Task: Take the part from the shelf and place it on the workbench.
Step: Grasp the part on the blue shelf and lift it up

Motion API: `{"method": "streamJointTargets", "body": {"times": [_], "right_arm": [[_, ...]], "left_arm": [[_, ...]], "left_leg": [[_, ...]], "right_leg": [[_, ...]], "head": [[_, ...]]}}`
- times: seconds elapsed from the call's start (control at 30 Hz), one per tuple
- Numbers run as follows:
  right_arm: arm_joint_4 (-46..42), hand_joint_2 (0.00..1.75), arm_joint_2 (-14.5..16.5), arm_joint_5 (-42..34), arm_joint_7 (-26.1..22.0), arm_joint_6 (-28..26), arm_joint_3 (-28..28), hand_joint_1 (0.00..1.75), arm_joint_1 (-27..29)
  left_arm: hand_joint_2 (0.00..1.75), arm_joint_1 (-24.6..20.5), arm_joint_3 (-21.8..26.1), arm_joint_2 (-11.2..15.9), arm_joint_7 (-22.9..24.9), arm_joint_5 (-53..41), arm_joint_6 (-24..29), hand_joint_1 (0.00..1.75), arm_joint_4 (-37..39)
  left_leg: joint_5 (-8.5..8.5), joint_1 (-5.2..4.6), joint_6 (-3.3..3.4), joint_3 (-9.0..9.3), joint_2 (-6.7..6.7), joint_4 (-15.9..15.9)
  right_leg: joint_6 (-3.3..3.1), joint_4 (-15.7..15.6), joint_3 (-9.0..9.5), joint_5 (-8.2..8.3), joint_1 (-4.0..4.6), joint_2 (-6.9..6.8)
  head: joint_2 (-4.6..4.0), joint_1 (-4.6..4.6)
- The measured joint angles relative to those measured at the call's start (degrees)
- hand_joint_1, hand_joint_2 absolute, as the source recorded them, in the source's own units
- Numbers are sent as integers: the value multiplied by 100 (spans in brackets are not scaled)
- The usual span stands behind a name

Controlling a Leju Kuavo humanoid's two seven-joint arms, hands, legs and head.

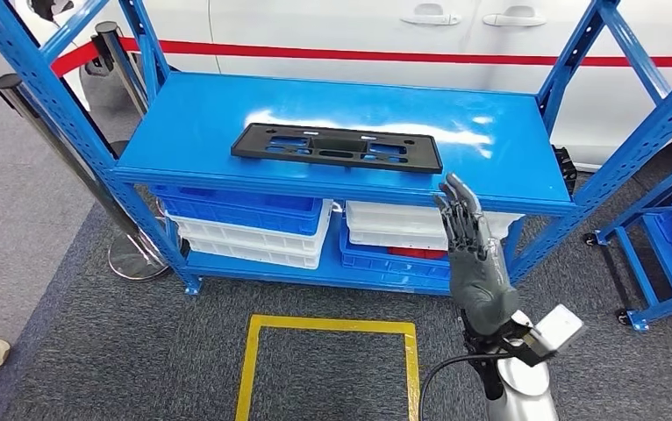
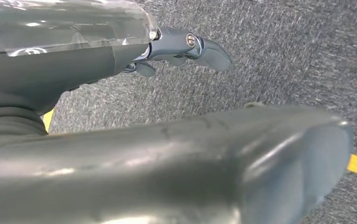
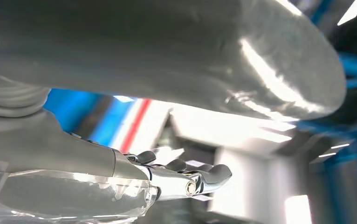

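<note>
A flat black plastic part (image 1: 337, 146) with several cut-outs lies on the blue shelf top (image 1: 201, 114), near its front edge. My right hand (image 1: 468, 254) is raised in front of the shelf, just right of and below the part's right end, fingers stretched out and apart, holding nothing. The right wrist view has its thumb and fingers (image 3: 200, 179) spread with nothing between them. In the left wrist view my left hand (image 2: 181, 46) hangs over grey carpet, fingers loosely extended and empty.
Blue and white bins (image 1: 253, 224) are stacked on the lower shelf. Blue uprights (image 1: 65, 114) frame the rack. A stanchion base (image 1: 135, 254) stands at the left. A yellow square (image 1: 328, 351) is taped on the carpet. A second blue rack (image 1: 666, 254) stands at the right.
</note>
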Motion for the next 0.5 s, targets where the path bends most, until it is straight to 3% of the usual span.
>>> {"method": "streamJointTargets", "body": {"times": [0.07,0.2,0.27,0.33,0.37,0.4,0.43,0.5], "right_arm": [[-367,0,-53,-93,-76,8,188,0,-27],[-1048,0,-192,-273,-228,-53,605,0,-46],[-1368,0,-272,-367,-303,-108,840,0,-56],[-1616,0,-368,-463,-374,-173,1059,0,-57],[-1719,0,-418,-515,-408,-207,1158,0,-55],[-1812,0,-464,-564,-441,-239,1250,0,-54],[-1892,0,-504,-609,-468,-267,1329,0,-54],[-2005,0,-567,-677,-496,-292,1447,0,-54]], "left_arm": [[0,-20,69,-15,-13,-45,-5,0,12],[0,-42,194,-13,-32,-147,-72,0,18],[0,-57,253,-12,-43,-204,-110,0,27],[0,-65,314,-13,-55,-260,-147,0,39],[0,-66,346,-12,-61,-285,-171,0,43],[0,-67,375,-12,-69,-305,-191,0,46],[0,-69,399,-12,-76,-321,-206,0,48],[0,-78,443,-15,-90,-330,-211,0,53]], "left_leg": [[-18,-14,-42,-6,-17,9],[-123,-11,-161,-44,-3,116],[-432,18,-217,-274,24,642],[-756,55,-271,-647,44,1409],[-790,72,-293,-764,52,1626],[-708,90,-312,-782,61,1632],[-518,107,-324,-680,68,1391],[-119,128,-337,-318,90,606]], "right_leg": [[-49,-433,187,113,26,16],[-122,-534,225,117,-6,1],[-167,-566,255,120,-29,-28],[-185,-562,262,104,-27,-46],[-183,-560,268,95,-29,-50],[-173,-557,280,84,-34,-50],[-157,-553,299,68,-43,-48],[-106,-530,338,21,-50,-44]], "head": [[0,-3],[-1,-14],[0,-30],[0,-39],[0,-39],[0,-39],[0,-40],[0,-41]]}}
